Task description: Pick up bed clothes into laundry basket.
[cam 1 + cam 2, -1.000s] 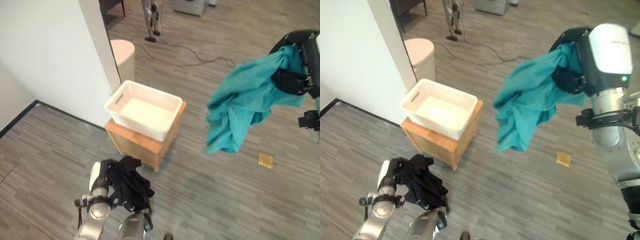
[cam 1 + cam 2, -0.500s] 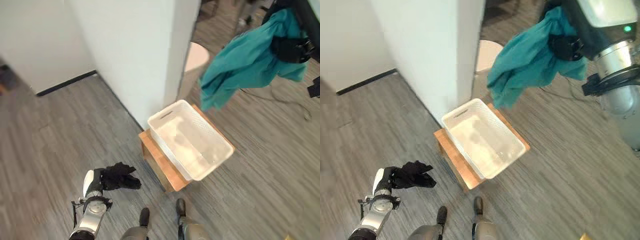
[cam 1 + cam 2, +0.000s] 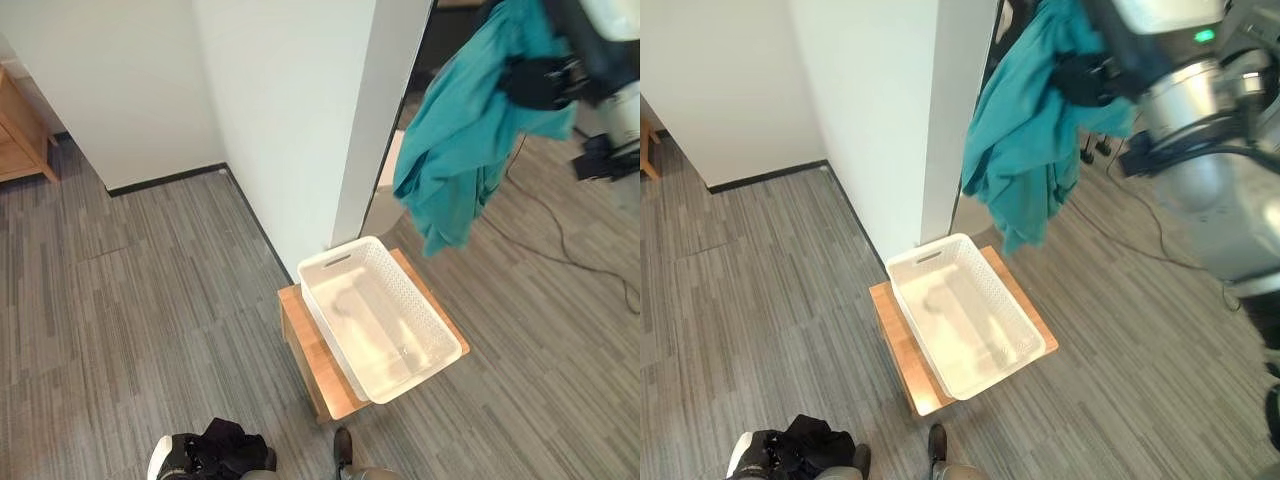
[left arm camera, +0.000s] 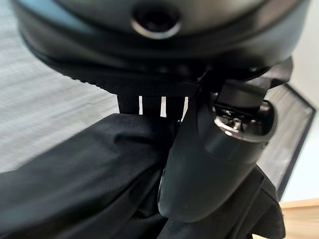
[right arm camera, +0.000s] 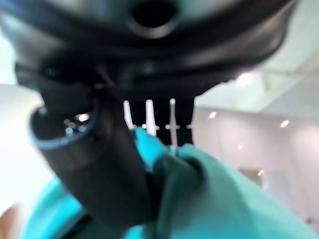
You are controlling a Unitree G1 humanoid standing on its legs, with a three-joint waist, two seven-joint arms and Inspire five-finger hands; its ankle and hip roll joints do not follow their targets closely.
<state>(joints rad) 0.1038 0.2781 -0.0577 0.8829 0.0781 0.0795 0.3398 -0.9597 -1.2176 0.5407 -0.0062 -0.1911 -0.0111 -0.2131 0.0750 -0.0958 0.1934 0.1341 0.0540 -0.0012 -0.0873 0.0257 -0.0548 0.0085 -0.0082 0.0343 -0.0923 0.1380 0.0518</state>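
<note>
A white laundry basket [image 3: 378, 317] stands on a low wooden stand [image 3: 305, 357] beside a white wall corner. My right hand [image 3: 540, 82] is raised at the upper right, shut on a teal garment [image 3: 458, 130] that hangs down above and behind the basket's far end. The same teal cloth [image 5: 214, 199] is gripped under the right thumb in the right wrist view. My left hand [image 3: 205, 460] is low at the bottom edge, shut on a bunched black garment [image 4: 84, 174]. The basket looks empty inside.
A white wall and pillar [image 3: 300, 110] rise just behind the basket. A wooden furniture piece [image 3: 22, 145] stands at the far left. A black cable [image 3: 575, 250] trails over the grey plank floor on the right, with open floor left of the stand.
The camera view has swung, so the basket now sits lower and further right. The teal garment hangs closer above the basket's far end. My left hand with the black garment sits lower in view.
</note>
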